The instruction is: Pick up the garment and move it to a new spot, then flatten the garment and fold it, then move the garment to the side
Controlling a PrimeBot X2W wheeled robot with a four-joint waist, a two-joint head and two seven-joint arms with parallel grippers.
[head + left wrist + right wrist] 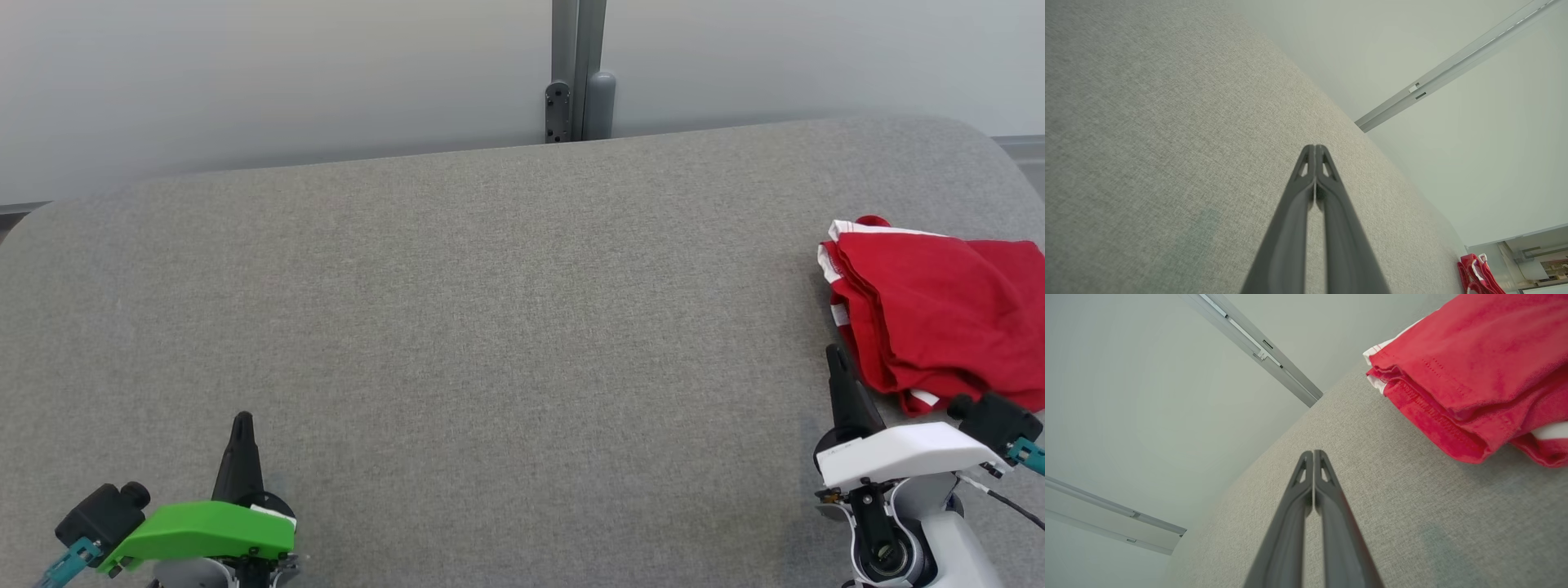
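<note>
Head view: a red garment lies bundled at the far right of a grey fabric-covered desk, partly cut off by the frame. My right jaws are pressed together, fingers just beside its near edge. I judge a careless sweep there could push it off the desk, or snag one layer and spoil the fold. My left jaws, also together, sit well apart at lower left. Left wrist view: closed fingers above the desk, the garment small in the corner. Right wrist view: closed fingers; soft red cloth in loose stacked layers, stitched hems, white trim peeking out.
</note>
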